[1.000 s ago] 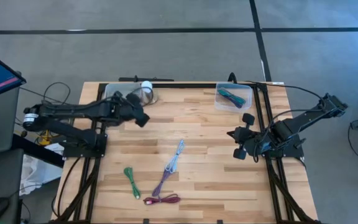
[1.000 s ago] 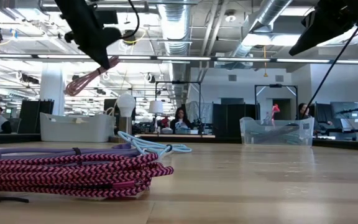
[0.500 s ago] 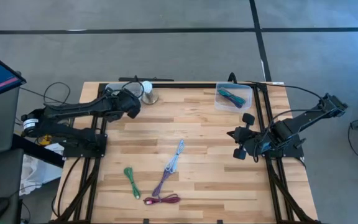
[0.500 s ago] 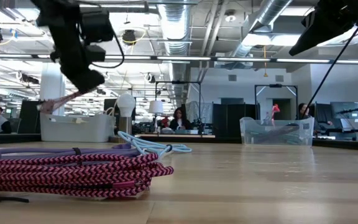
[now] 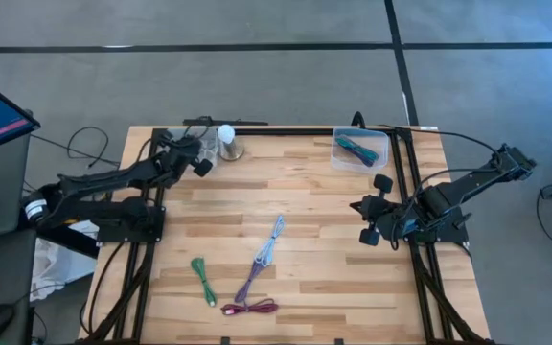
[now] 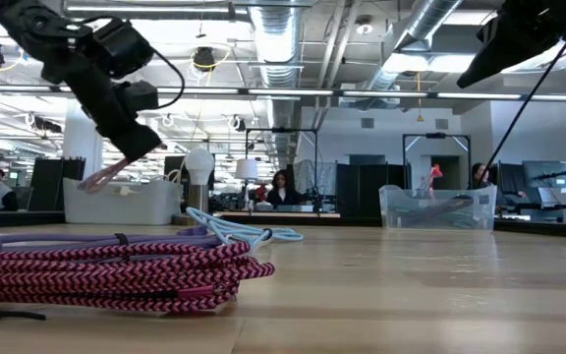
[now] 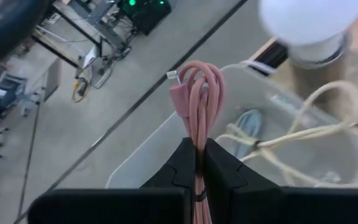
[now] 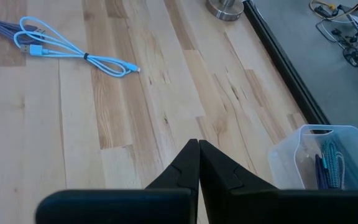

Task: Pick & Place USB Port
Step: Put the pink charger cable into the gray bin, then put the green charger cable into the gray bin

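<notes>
1. The left gripper point(image 7: 199, 163) was pinched on a coiled pink cable point(image 7: 199, 102), holding it above the left bin point(image 7: 166, 146) at the table's far-left corner, beside a white lamp point(image 5: 226, 134). The cable had not been released.
2. Inside that bin lay a cream cable point(image 7: 291, 140) and a pale blue one; the right bin point(image 5: 360, 149) held teal and blue cables. These placements appeared complete.
3. Four cables remained on the table point(image 5: 333, 249): green cable point(image 5: 202, 278), light-blue cable point(image 5: 273, 235), purple cable point(image 5: 254, 276), and magenta cable point(image 5: 252, 308).
4. The right gripper point(image 8: 197, 163), fingers pressed together on nothing, waited above the table near its right edge.
5. Judged progress: roughly half done.
</notes>
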Tool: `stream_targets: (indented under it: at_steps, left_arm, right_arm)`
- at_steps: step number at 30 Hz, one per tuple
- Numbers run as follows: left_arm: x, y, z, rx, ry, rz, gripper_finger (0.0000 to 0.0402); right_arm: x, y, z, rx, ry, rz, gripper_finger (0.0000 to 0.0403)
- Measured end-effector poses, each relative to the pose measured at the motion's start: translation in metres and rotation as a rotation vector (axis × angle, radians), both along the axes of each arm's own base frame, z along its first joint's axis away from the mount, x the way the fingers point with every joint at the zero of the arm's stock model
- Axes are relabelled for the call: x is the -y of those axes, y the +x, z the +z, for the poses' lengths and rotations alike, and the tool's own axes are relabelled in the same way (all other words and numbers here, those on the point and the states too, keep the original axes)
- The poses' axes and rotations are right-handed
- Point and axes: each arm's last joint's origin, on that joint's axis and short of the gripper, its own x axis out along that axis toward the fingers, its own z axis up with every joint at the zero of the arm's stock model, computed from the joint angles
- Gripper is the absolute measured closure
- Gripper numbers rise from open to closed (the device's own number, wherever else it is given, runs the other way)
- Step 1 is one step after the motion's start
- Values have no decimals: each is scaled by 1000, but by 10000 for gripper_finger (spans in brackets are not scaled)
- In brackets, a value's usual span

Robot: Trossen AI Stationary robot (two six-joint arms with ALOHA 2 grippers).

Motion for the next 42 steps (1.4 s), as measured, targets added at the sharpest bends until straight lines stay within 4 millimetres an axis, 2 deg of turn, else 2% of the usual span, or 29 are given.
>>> stream_targets:
  at_steps: [7,12,19,28,35,42]
  left_arm:
    - [-16,-20,-10,108,-37,-30,390]
    - [-27,-33,-17,141,-16,11,390]
    - [-33,-40,-18,187,-46,-17,376]
    - [-34,-39,-16,217,-26,-25,357]
    - [-36,-39,-16,226,-20,-20,307]
    - [-38,-38,-21,212,-44,-15,237]
  right_arm:
    - [-1,3,3,44,15,-6,403]
    - [-1,3,3,57,6,-16,403]
    - [-1,3,3,57,6,-16,403]
    - [-1,3,3,57,5,-16,403]
    - [-1,4,4,61,7,-16,403]
    - [-2,5,5,81,18,-15,403]
